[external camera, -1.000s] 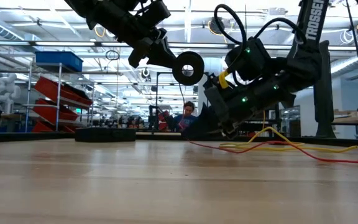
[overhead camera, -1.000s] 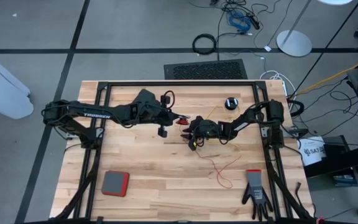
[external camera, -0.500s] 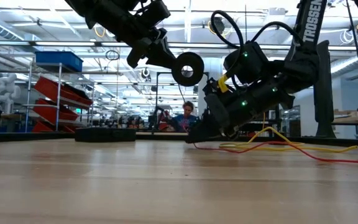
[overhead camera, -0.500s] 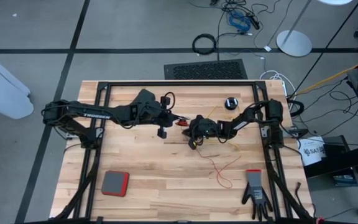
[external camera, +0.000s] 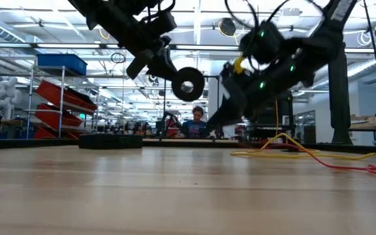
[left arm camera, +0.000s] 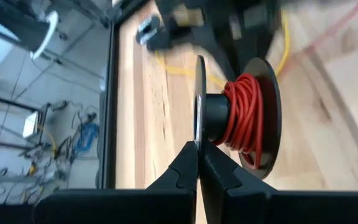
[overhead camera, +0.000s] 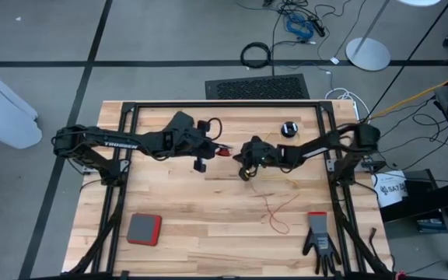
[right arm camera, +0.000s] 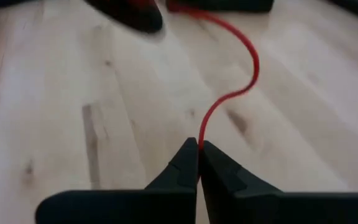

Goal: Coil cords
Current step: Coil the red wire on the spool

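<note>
My left gripper (overhead camera: 221,151) is above the table's middle, shut on a small black reel (external camera: 188,83) with reddish-orange cord (left arm camera: 246,117) wound on its hub. Just to its right, my right gripper (overhead camera: 240,156) is shut on the loose stretch of the same reddish-orange cord (right arm camera: 229,93). The rest of that cord trails over the wood toward the near right (overhead camera: 277,211). The yellow cord (external camera: 305,153) lies slack on the table behind the right arm. A second black reel (overhead camera: 288,128) with a pale centre lies flat near the far edge. My left gripper pinches the rim of one reel flange (left arm camera: 199,134) between its two fingertips. The fingers slant down from the table's left. The reel hangs clear of the table with its axle about level. My right gripper pinches the single strand of reddish-orange cord (right arm camera: 201,134) between its fingertips, slanting down from the right. The strand curves slackly away from the fingers toward the reel, above the wood.
A red-and-grey pad (overhead camera: 144,229) lies at the near left and a black glove (overhead camera: 320,243) at the near right. Black frame rails (overhead camera: 224,104) run along the far edge and both sides. The wood near the front middle is bare.
My right gripper has risen off the table and gone a little toward the far edge. The red strand that lay on the wood by its fingertips has left that spot. My left gripper has tipped, and the reel now hangs a little lower and turned.
</note>
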`<state>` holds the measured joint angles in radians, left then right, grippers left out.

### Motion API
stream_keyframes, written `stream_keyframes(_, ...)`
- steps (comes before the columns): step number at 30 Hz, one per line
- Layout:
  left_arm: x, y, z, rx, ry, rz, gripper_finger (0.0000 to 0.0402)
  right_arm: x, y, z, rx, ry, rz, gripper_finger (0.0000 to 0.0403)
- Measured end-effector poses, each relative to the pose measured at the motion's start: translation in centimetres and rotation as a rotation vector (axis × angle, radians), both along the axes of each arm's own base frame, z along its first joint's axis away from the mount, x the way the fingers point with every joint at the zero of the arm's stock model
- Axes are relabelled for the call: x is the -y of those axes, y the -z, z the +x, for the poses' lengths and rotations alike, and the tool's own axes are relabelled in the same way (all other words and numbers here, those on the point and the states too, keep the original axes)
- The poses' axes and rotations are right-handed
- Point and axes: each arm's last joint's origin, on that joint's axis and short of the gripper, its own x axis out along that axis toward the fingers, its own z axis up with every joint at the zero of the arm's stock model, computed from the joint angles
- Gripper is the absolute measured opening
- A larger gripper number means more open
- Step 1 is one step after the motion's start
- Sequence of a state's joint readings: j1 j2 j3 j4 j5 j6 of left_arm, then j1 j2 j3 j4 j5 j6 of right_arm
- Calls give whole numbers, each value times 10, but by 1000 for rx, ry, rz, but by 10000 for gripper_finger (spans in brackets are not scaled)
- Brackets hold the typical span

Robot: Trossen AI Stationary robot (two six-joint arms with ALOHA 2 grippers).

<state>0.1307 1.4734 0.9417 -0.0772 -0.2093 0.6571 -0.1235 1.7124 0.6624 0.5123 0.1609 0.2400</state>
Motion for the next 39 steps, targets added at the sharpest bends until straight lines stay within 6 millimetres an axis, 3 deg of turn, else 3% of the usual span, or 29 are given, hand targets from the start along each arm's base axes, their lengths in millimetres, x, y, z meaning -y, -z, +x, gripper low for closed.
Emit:
stream_keyframes(7,-6,6,-6,-71,-45,-21,4,-7,-50,-17,76,19,-45,0)
stream_keyframes(12,-11,3,-4,-22,-119,-10,4,-18,-68,-21,149,-19,-45,0)
stream_keyframes(16,-14,5,4,35,-134,-16,4,-24,-71,-18,193,-39,-45,0)
stream_keyframes(23,-15,28,32,154,-221,30,4,-26,-66,-7,287,-36,-53,0)
stream_keyframes(31,-17,15,45,455,-305,-58,4,-30,-56,-1,265,109,-193,0)
stream_keyframes(39,-11,14,49,547,-313,-131,4,-34,-64,0,296,176,-359,0)
